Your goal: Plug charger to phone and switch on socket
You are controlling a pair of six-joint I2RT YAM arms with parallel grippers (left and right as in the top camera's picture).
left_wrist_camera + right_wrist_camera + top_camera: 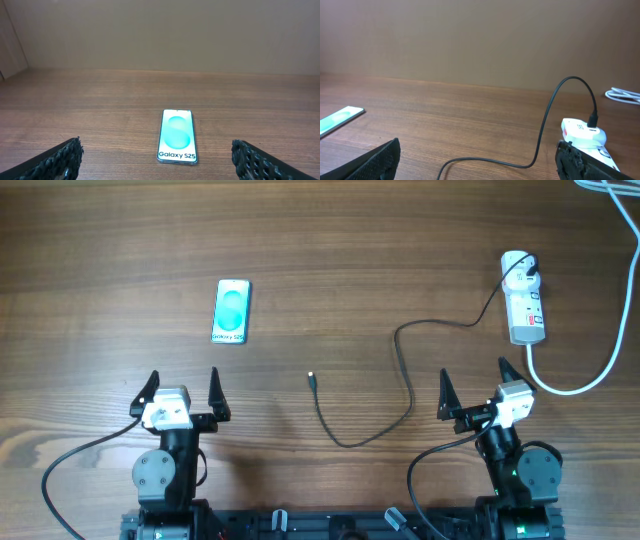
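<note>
The overhead camera looks straight down on the table (320, 240); each wrist camera sits low, facing forward along the wood; the left shares the phone (177, 136) (lower centre) with overhead; the right shares the socket (582, 131), lower right.

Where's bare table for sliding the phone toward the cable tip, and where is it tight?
Bare wood lies between the phone and the connector tip, and along the far side from phone to socket. Crowded on the right: the charger loops between socket and right gripper, with the white cord curving beside them.
</note>
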